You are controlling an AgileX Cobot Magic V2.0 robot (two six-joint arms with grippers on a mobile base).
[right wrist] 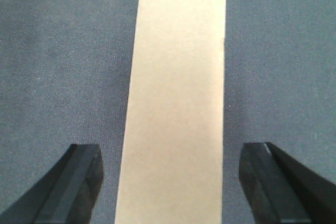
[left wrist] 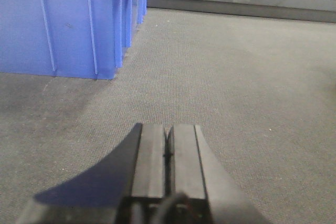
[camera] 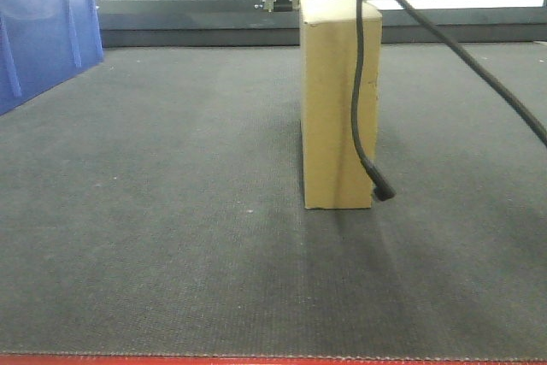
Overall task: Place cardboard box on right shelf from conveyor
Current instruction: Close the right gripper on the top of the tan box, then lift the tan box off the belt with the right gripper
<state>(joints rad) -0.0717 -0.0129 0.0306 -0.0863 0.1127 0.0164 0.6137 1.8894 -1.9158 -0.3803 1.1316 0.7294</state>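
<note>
The tan cardboard box (camera: 337, 104) stands upright on the dark grey conveyor (camera: 154, 211), right of centre. In the right wrist view I look down on the box's top face (right wrist: 178, 103). My right gripper (right wrist: 170, 153) is open, with one dark finger (right wrist: 79, 182) on either side of the box and a gap to each. My left gripper (left wrist: 168, 127) is shut with nothing in it, low over bare belt (left wrist: 236, 77). The right shelf is out of view.
A blue plastic bin (camera: 43, 32) stands on the belt at the left, close ahead of the left gripper (left wrist: 63, 24). A black cable (camera: 360, 83) hangs in front of the box. The belt's red edge (camera: 256, 360) runs along the near side.
</note>
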